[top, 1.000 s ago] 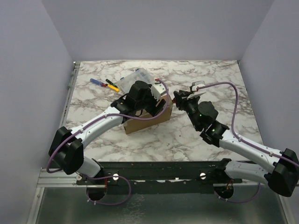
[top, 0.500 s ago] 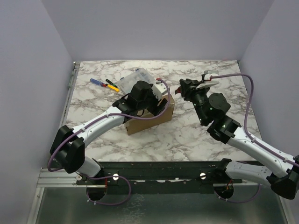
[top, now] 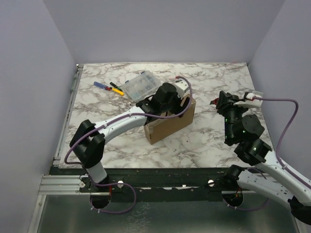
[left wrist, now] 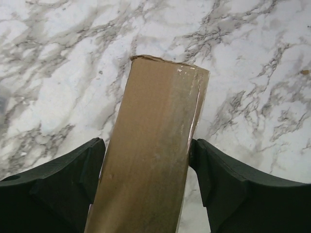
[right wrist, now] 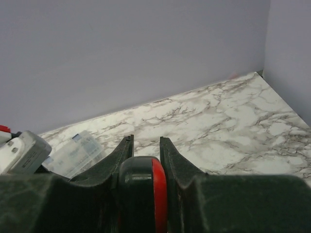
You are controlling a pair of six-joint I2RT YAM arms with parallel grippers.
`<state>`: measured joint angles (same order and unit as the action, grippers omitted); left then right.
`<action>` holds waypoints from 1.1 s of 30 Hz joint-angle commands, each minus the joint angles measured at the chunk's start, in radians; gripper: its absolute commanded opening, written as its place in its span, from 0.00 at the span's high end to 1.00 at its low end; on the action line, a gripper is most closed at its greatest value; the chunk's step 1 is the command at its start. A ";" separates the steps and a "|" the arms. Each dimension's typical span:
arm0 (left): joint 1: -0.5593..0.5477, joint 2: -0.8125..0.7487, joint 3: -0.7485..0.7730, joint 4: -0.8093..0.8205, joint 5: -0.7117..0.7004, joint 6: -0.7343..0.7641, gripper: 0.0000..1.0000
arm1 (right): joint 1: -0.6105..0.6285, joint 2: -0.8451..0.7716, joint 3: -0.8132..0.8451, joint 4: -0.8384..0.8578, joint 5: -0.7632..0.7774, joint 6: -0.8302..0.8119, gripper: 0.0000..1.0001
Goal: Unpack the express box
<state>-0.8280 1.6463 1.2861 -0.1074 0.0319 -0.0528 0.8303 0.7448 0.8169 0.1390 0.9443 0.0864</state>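
The express box (top: 170, 125), brown cardboard, stands on its narrow side at the middle of the marble table (top: 204, 141). My left gripper (top: 165, 103) comes down on it from above and is opening across its thickness. In the left wrist view the box (left wrist: 155, 145) fills the gap of my left gripper (left wrist: 146, 162), and both black fingers (left wrist: 73, 179) are at its faces. My right gripper (top: 217, 103) hangs to the right of the box, apart from it, shut on a small black and red object (right wrist: 143, 189) wedged in my right gripper (right wrist: 146, 141).
A clear plastic compartment case (top: 139, 84) lies behind the box; it also shows in the right wrist view (right wrist: 75, 153). A few small tools (top: 109, 87) lie at the back left. Purple walls close the table on three sides.
My left arm has carried the box to the right and turned it. My right arm has drawn back to the right with the black and red object in its jaws.
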 commanded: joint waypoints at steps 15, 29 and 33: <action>-0.033 -0.118 0.116 -0.138 0.023 -0.171 0.01 | 0.003 -0.166 -0.023 -0.227 -0.097 0.050 0.99; 0.398 -0.430 -0.226 -0.221 0.453 -0.191 0.09 | 0.003 0.017 0.116 -0.300 -0.683 -0.035 0.99; 0.483 -0.472 -0.350 -0.119 0.552 -0.246 0.18 | 0.005 0.122 0.171 -0.286 -0.868 0.007 0.99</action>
<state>-0.4183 1.2266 1.0363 -0.2855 0.4221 -0.2504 0.8303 0.7937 0.9314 -0.1459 0.3614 0.0799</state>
